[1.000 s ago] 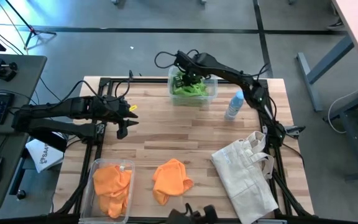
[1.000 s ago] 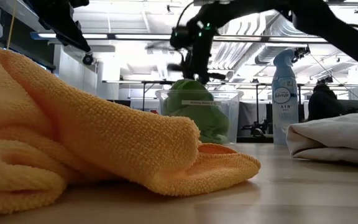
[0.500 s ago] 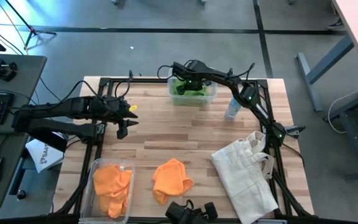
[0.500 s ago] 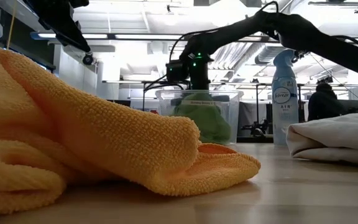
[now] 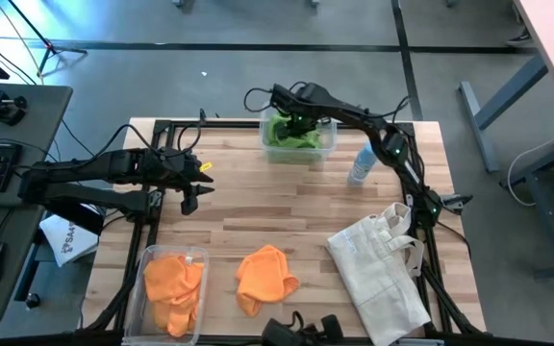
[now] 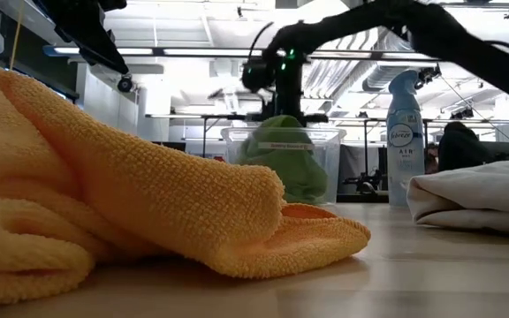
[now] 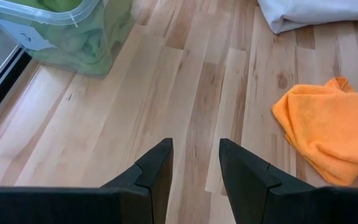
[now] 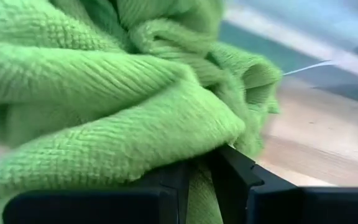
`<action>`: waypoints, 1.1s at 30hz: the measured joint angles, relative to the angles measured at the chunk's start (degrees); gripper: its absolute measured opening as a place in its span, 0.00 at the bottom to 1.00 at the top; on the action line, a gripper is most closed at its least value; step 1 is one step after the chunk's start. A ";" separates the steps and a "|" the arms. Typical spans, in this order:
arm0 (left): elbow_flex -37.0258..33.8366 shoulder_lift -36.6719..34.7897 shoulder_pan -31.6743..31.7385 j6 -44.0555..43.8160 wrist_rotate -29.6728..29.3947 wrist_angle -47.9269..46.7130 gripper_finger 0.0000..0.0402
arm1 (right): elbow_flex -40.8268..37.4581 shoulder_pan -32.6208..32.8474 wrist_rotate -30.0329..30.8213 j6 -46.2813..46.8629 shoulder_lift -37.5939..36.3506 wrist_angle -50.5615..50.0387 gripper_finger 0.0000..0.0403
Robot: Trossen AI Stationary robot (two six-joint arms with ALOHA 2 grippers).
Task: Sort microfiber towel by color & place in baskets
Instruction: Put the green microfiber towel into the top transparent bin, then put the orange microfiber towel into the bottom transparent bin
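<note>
"Febreze AIR" is read on the spray bottle (image 6: 404, 137); the white label on the clear basket (image 6: 288, 147) is illegible.

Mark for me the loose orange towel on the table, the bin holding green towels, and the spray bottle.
loose orange towel (image 5: 264, 279), high view, middle of the crumpled cloth.
bin holding green towels (image 5: 327, 146), high view, its clear right wall.
spray bottle (image 6: 405, 132), low view, on its label.

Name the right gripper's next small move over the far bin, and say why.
Probably open. The right gripper sits over the far bin, its fingers pinching the green towel that already bunches inside, so releasing should leave it there.
</note>
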 joint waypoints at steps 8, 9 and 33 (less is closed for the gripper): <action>0.00 0.00 0.00 0.45 -0.08 0.02 0.30 | 0.00 1.51 3.85 1.27 -8.18 -1.07 0.15; 0.00 0.00 0.00 0.45 -0.07 0.03 0.30 | 0.00 2.00 3.87 1.24 -9.12 -1.30 0.15; 0.00 0.58 -6.88 -12.00 1.83 4.12 0.30 | -0.45 33.75 12.90 2.69 -14.53 -12.74 0.15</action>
